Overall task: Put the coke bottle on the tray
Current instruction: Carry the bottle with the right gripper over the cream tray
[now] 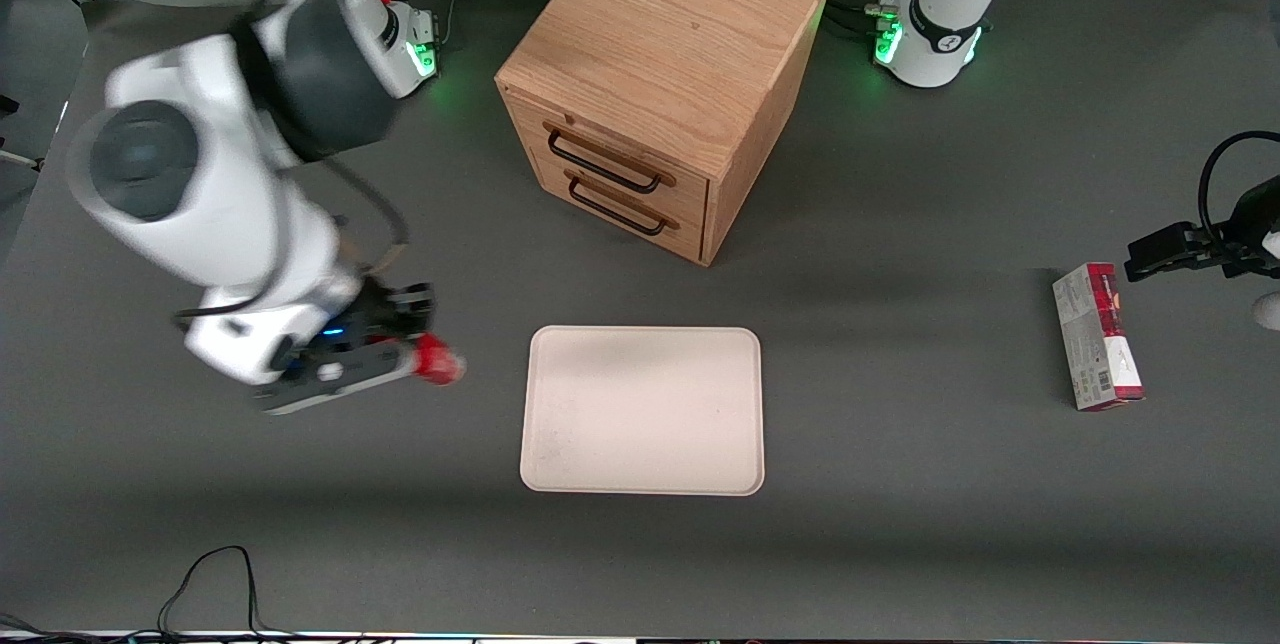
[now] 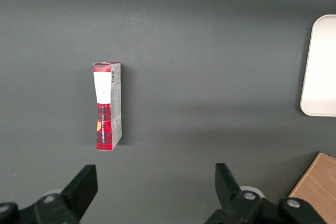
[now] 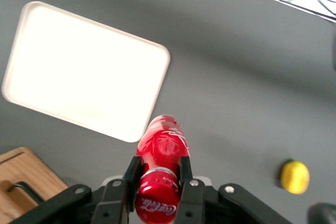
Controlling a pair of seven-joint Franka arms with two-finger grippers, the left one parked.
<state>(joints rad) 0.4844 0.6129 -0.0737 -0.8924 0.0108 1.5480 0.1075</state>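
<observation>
Gripper (image 3: 157, 174) of the working right arm is clamped on the small red coke bottle with a red cap (image 3: 160, 167); in the right wrist view both black fingers (image 3: 184, 170) press against the bottle's sides near its cap end, and the bottle's body sticks out past the fingertips. In the front view the gripper (image 1: 405, 361) sits above the grey table mat (image 1: 900, 484), toward the working arm's end of the table, with the red bottle (image 1: 437, 362) protruding from it toward the tray. Bottle is off the tray, near the rim but apart from it.

Large flat cream-white rectangular tray with rounded corners (image 1: 642, 411) lies flat on the mat, nearer to the front camera than the wooden two-drawer cabinet with dark handles (image 1: 660, 89). Tray surface is bare.

Small yellow lemon-like lump (image 3: 294, 177) rests on the mat, seen only from the right wrist camera, well apart from the tray.

Red-and-white rectangular carton (image 1: 1097, 336) lies flat toward the parked arm's end of the table, well apart from the tray.
</observation>
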